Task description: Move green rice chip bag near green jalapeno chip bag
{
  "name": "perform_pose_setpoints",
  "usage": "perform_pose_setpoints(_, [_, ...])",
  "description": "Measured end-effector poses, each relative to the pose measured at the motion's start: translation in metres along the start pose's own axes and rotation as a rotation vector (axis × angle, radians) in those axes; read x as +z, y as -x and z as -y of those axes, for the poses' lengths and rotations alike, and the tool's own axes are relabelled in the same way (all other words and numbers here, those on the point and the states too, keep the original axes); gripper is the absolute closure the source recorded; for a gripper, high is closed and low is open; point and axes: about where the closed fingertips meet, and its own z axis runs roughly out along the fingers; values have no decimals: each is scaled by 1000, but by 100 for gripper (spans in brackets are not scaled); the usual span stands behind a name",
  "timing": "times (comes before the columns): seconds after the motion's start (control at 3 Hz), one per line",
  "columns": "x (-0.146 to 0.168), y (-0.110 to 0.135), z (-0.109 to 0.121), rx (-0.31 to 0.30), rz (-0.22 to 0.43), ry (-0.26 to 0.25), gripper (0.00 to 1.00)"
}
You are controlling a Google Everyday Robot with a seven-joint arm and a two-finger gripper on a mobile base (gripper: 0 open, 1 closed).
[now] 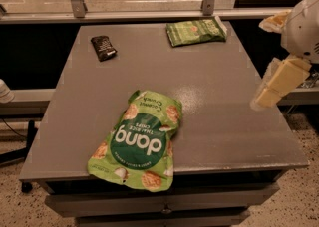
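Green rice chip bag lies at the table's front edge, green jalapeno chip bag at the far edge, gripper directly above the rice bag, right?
One error: the camera view shows the gripper beside the right edge of the table, apart from the green rice chip bag. The rest holds.
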Motion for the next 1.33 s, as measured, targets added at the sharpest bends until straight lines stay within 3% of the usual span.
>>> perform_pose_setpoints(0.33, [9, 5, 12, 46, 140, 20, 0])
perform_pose_setpoints(0.67, [37, 14, -2, 136, 317, 169, 0])
perform_pose_setpoints(1.33, [69, 85, -39, 265, 669, 441, 0])
